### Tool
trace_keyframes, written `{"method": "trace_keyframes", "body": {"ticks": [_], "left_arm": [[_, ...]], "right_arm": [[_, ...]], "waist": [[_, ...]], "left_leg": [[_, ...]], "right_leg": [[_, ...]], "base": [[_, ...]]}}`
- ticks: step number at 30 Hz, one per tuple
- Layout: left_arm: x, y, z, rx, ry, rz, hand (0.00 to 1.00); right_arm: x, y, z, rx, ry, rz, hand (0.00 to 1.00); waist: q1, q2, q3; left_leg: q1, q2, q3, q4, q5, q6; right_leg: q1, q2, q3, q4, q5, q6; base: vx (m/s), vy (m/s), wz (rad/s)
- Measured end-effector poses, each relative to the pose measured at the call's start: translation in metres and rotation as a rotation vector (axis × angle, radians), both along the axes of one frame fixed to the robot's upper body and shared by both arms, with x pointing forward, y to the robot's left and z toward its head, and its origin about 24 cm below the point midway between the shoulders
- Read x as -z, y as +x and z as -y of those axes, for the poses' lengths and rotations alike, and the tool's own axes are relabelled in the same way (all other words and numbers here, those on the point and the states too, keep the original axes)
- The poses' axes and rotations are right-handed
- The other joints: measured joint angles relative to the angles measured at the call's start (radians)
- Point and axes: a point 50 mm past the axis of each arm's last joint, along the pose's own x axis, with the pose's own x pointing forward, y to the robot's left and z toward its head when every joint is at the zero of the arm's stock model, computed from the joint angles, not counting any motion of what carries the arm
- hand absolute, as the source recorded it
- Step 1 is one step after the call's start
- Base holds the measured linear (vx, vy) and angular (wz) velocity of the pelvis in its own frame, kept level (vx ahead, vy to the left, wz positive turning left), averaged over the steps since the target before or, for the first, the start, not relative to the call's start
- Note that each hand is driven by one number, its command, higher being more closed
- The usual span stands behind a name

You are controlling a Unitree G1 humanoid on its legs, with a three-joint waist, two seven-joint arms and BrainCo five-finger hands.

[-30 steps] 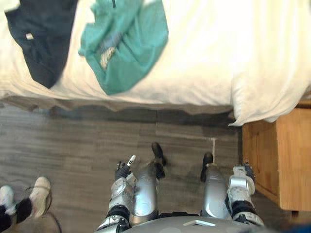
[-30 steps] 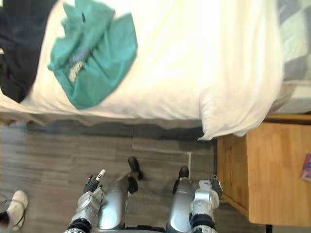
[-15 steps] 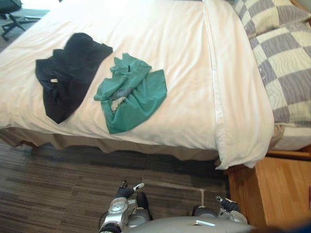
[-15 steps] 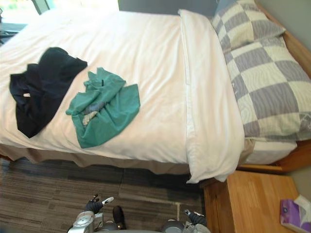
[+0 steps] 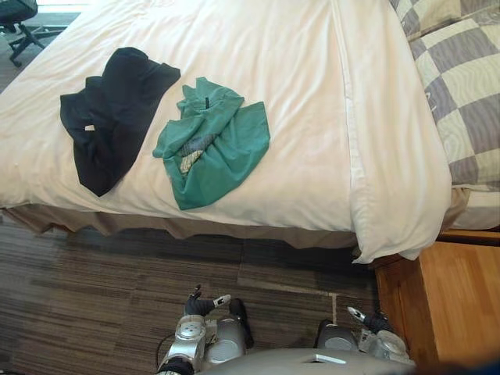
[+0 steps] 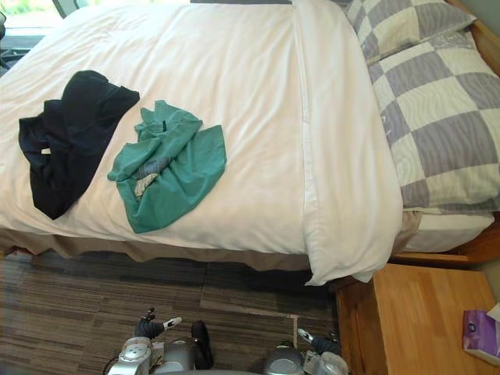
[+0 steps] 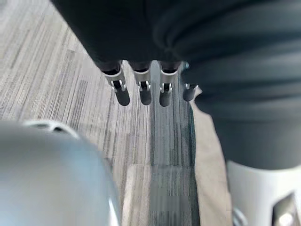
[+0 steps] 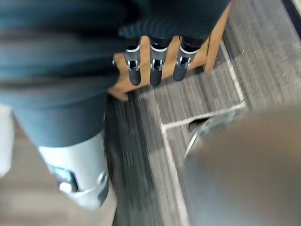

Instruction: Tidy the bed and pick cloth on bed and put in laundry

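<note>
Two cloths lie on the white bed (image 5: 312, 94), near the edge facing the robot. The black cloth (image 5: 113, 113) is rumpled, and the crumpled green cloth (image 5: 219, 148) sits just beside it on the robot's right. Checked pillows (image 6: 437, 94) are at the far right, above a wooden nightstand (image 6: 406, 312). The left hand (image 7: 143, 89) and right hand (image 8: 155, 70) hang low over the floor (image 5: 94, 297), well apart from the cloths. Their fingers are straight and empty.
</note>
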Motion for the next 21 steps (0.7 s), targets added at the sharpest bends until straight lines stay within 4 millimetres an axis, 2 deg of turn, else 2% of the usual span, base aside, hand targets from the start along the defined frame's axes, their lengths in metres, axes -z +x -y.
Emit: {"method": "trace_keyframes", "body": {"ticks": [1, 3, 4, 5, 6, 7, 8, 9, 10, 11, 12, 13, 14, 15, 16, 17, 18, 21], "left_arm": [[0.0, -0.001, 0.0, -0.006, 0.005, -0.001, 0.0], [0.001, -0.002, 0.002, -0.014, 0.007, 0.0, 0.0], [0.001, -0.003, 0.004, -0.018, 0.002, -0.001, 0.0], [0.0, -0.001, 0.001, -0.023, 0.007, 0.008, 0.0], [-0.004, 0.001, -0.009, -0.029, 0.037, 0.021, 0.0], [-0.005, -0.001, -0.019, -0.04, 0.059, 0.017, 0.0], [-0.005, -0.002, -0.022, -0.043, 0.068, 0.014, 0.0], [-0.006, 0.0, -0.024, -0.029, 0.078, 0.017, 0.0], [-0.006, 0.001, -0.021, -0.008, 0.078, 0.007, 0.0], [-0.004, 0.0, -0.018, 0.004, 0.074, 0.0, 0.0], [-0.002, -0.003, -0.017, 0.023, 0.078, -0.019, 0.0], [-0.001, -0.005, -0.018, 0.031, 0.08, -0.035, 0.0], [0.0, -0.007, -0.016, 0.042, 0.079, -0.045, 0.0], [0.001, -0.008, -0.013, 0.058, 0.075, -0.052, 0.0], [0.001, -0.007, -0.011, 0.084, 0.082, -0.056, 0.0], [0.001, -0.006, -0.011, 0.113, 0.093, -0.058, 0.0], [0.001, -0.006, -0.01, 0.113, 0.092, -0.062, 0.0], [0.002, -0.003, 0.002, 0.128, 0.064, -0.058, 0.0]], "right_arm": [[0.001, -0.009, 0.004, 0.006, -0.012, -0.021, 0.0], [0.003, -0.026, 0.007, 0.02, -0.019, -0.062, 0.0], [0.004, -0.033, 0.008, 0.035, -0.021, -0.079, 0.0], [0.005, -0.035, 0.004, 0.046, -0.013, -0.084, 0.0], [0.008, -0.038, -0.009, 0.075, 0.024, -0.088, 0.0], [0.01, -0.039, -0.02, 0.091, 0.058, -0.089, 0.0], [0.01, -0.039, -0.022, 0.091, 0.064, -0.088, 0.0], [0.01, -0.037, -0.028, 0.073, 0.076, -0.086, 0.0], [0.01, -0.033, -0.025, 0.038, 0.065, -0.087, 0.0], [0.008, -0.025, -0.021, -0.002, 0.047, -0.08, 0.0], [0.007, -0.021, -0.019, -0.035, 0.036, -0.074, 0.0], [0.007, -0.017, -0.018, -0.07, 0.023, -0.075, 0.0], [0.006, -0.014, -0.017, -0.099, 0.01, -0.074, 0.0], [0.004, -0.01, -0.012, -0.14, -0.013, -0.064, 0.0], [0.002, -0.006, -0.011, -0.17, -0.027, -0.051, 0.0], [0.0, 0.002, -0.012, -0.203, -0.034, -0.025, 0.0], [-0.001, 0.006, -0.014, -0.241, -0.04, -0.008, 0.0], [-0.007, 0.021, -0.011, -0.315, -0.066, 0.04, 0.0]], "waist": [[-0.001, 0.005, -0.003], [0.005, 0.025, -0.014], [0.006, 0.038, -0.022], [0.006, 0.022, -0.021], [0.005, -0.019, -0.03], [0.01, -0.04, -0.061], [0.019, -0.045, -0.071], [0.031, -0.052, -0.08], [0.042, -0.047, -0.082], [0.043, -0.04, -0.086], [0.029, -0.038, -0.084], [0.027, -0.033, -0.081], [0.028, -0.025, -0.076], [0.028, -0.001, -0.069], [0.024, 0.011, -0.065], [0.012, 0.022, -0.059], [0.011, 0.009, -0.061], [0.008, 0.025, -0.037]], "left_leg": [[-0.005, 0.057, -0.026, -0.009, 0.003, -0.006], [-0.007, 0.136, -0.082, -0.07, 0.015, -0.024], [-0.006, 0.159, -0.082, -0.093, 0.053, -0.087], [-0.011, 0.137, -0.067, -0.07, 0.085, -0.19], [-0.037, 0.091, -0.059, -0.024, 0.046, -0.187], [-0.082, 0.086, -0.061, 0.05, 0.003, -0.189], [-0.094, 0.09, -0.052, 0.086, -0.028, -0.181], [-0.094, 0.091, -0.022, 0.11, -0.058, -0.157], [-0.076, 0.093, 0.024, 0.104, -0.074, -0.131], [-0.059, 0.094, 0.059, 0.081, -0.067, -0.108], [-0.029, 0.087, 0.096, 0.032, -0.05, -0.081], [0.026, 0.068, 0.126, -0.042, -0.022, -0.064], [0.065, 0.057, 0.146, -0.093, -0.001, -0.055], [0.108, 0.048, 0.165, -0.16, 0.028, -0.048], [0.125, 0.039, 0.167, -0.197, 0.049, -0.039], [0.142, 0.022, 0.167, -0.237, 0.07, -0.041], [0.154, -0.007, 0.172, -0.26, 0.08, -0.044], [0.196, -0.049, 0.174, -0.333, 0.129, -0.044]], "right_leg": [[-0.013, -0.018, 0.009, 0.019, -0.003, 0.024], [-0.038, -0.046, 0.019, 0.047, -0.005, 0.075], [-0.04, -0.066, 0.02, 0.045, -0.002, 0.112], [-0.027, -0.097, 0.024, 0.034, 0.005, 0.129], [-0.009, -0.137, 0.027, -0.018, 0.051, 0.117], [-0.003, -0.138, 0.02, -0.081, 0.15, 0.101], [0.001, -0.138, 0.017, -0.118, 0.222, 0.103], [-0.011, -0.142, 0.003, -0.146, 0.314, 0.081], [-0.042, -0.145, -0.057, -0.163, 0.424, -0.037], [-0.06, -0.148, -0.135, -0.159, 0.472, -0.107], [-0.082, -0.14, -0.219, -0.091, 0.417, -0.076], [-0.1, -0.09, -0.265, 0.0, 0.319, -0.031], [-0.1, -0.041, -0.271, 0.035, 0.249, -0.021], [-0.098, 0.037, -0.271, 0.07, 0.169, -0.032], [-0.097, 0.087, -0.27, 0.077, 0.124, -0.041], [-0.088, 0.159, -0.263, 0.044, 0.079, -0.054], [-0.058, 0.172, -0.275, -0.012, 0.065, -0.067], [-0.028, 0.176, -0.186, -0.073, 0.062, -0.07]], "base": [[0.0, 0.321, 0.08], [0.03, 0.426, 0.1], [0.09, 0.557, 0.23], [0.11, 0.635, 0.28], [0.12, 0.484, 0.18], [0.11, 0.461, -0.05], [0.09, 0.476, -0.36], [0.07, 0.593, -0.63], [0.05, 0.474, -0.78], [0.07, 0.405, -0.71], [0.1, 0.311, -0.59], [0.11, 0.259, -0.49], [0.11, 0.199, -0.48], [0.07, 0.136, -0.3], [0.05, 0.112, -0.13], [0.03, 0.05, -0.04], [0.01, 0.045, -0.08], [-0.01, 0.023, -0.06]]}}
